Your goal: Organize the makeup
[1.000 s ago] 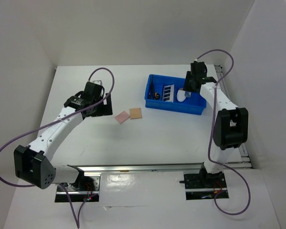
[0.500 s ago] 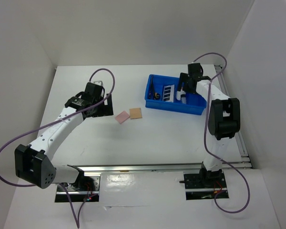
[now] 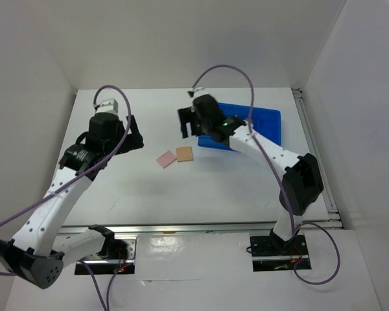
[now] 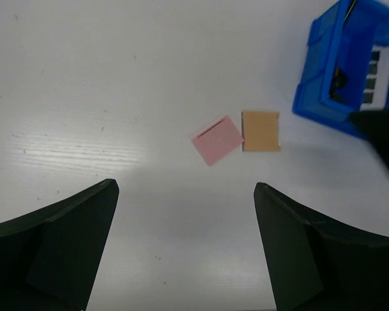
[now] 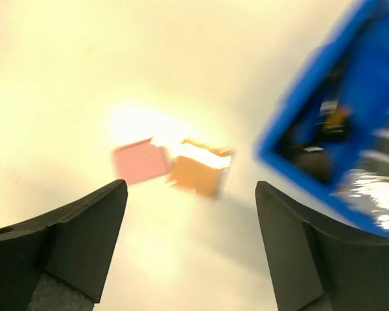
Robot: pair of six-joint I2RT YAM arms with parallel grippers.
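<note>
Hovering open and empty, both arms face two loose pads.

Spread wide and holding nothing, the left end effector (image 4: 185, 189) hangs over the smooth white surface (image 3: 214, 188), its dark blunt fingers framing the pads, as it draws upward. Between the arms, the pink pad (image 4: 218, 140) and the tan pad (image 4: 260, 131) lie flat on the bare surface. They are thin matte squares that seem to touch at one edge, and they sit near the tray but outside it, so they look like the pieces left to put away. At the tray's left end, the right end effector (image 3: 187, 123) is also released and empty, turned toward the pads. The blue tray (image 3: 266, 120) is hard glossy plastic with straight walls. It holds a palette (image 4: 374, 81) with a row of rectangular pans, and the rest of its contents are mostly hidden.
</note>
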